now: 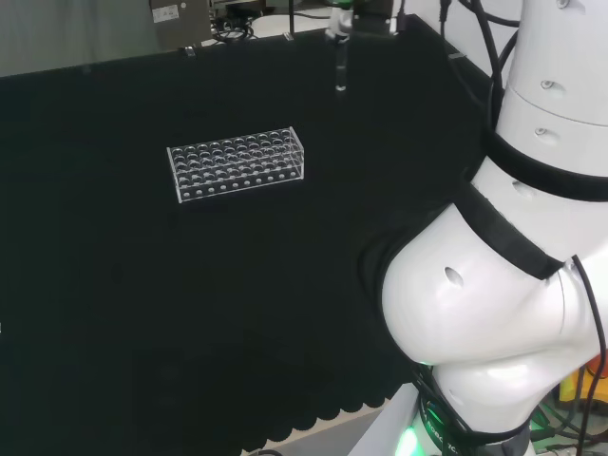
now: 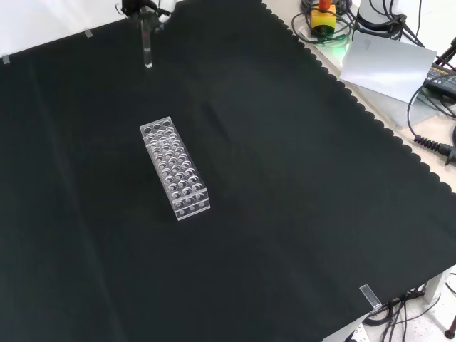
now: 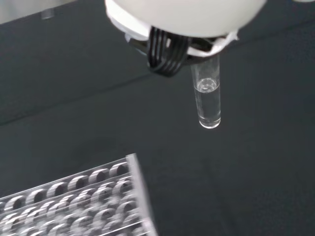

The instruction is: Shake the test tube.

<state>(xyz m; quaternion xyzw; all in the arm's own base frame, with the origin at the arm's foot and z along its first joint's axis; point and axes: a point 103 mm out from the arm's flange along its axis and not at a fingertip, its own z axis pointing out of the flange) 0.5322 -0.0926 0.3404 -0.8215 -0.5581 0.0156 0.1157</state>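
The test tube (image 3: 208, 101) is held upright by its upper end in the hand (image 3: 167, 54), whose fingers are closed around it, and a little clear liquid is seen in its lower part. It hangs below the hand, lifted clear of the black-clothed surface (image 2: 299, 214). Farther off, well apart from the hand, a clear tube rack (image 2: 174, 168) is seen standing on that surface.

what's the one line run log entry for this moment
phase: tube lifted | hand: shut on test tube | tube: upright, clear of cloth, a little liquid | rack: on cloth, apart
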